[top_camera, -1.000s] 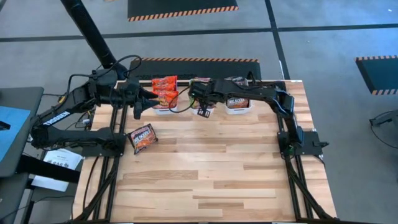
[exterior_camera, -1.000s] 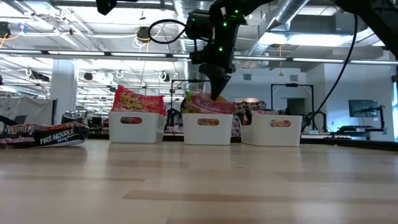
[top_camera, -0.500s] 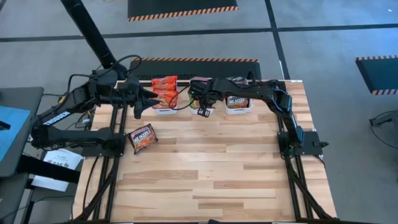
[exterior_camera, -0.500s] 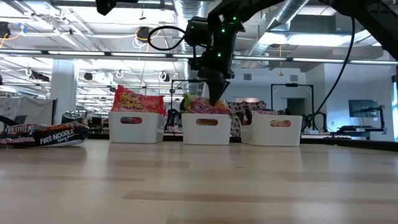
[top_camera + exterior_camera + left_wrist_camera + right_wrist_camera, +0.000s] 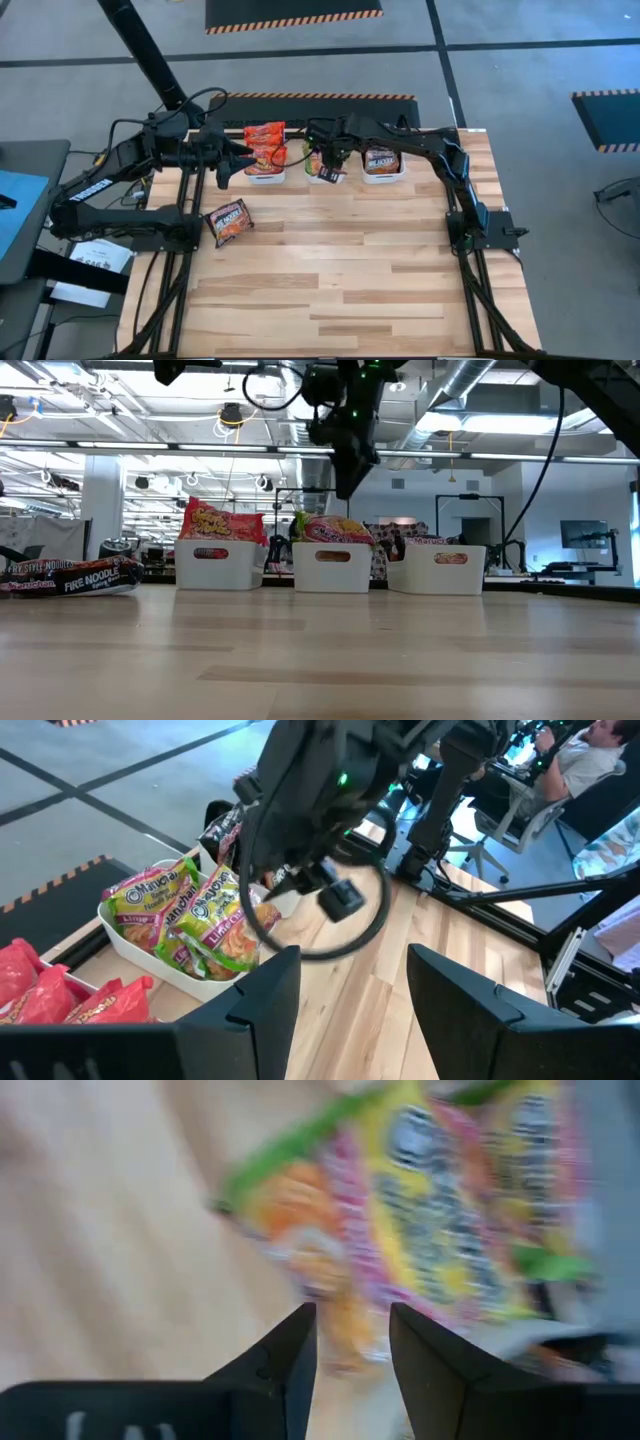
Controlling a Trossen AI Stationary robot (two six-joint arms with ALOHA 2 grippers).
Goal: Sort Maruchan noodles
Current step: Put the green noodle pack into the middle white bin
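Three white bins stand in a row at the table's far edge. The left bin [image 5: 265, 172] holds red-orange noodle packets [image 5: 222, 520], the middle bin [image 5: 333, 566] green-yellow ones [image 5: 195, 915], the right bin [image 5: 437, 569] black ones [image 5: 381, 158]. One black packet [image 5: 228, 222] lies flat on the table, left of centre. My right gripper [image 5: 345, 488] hangs open above the middle bin, pointing steeply down, with nothing between its fingers [image 5: 350, 1315]. My left gripper [image 5: 352, 960] waits open beside the left bin [image 5: 244, 158], raised above the table.
The wooden table top [image 5: 350, 280] in front of the bins is bare apart from the black packet. A person sits at a desk beyond the table [image 5: 590, 750]. Cables loop from my right arm [image 5: 320, 910] over the middle bin.
My right gripper, shut on a green-yellow packet down in the middle bin, has opened and let it go. It has then risen clear above the bin. The packet has settled on top of the others in the middle bin.
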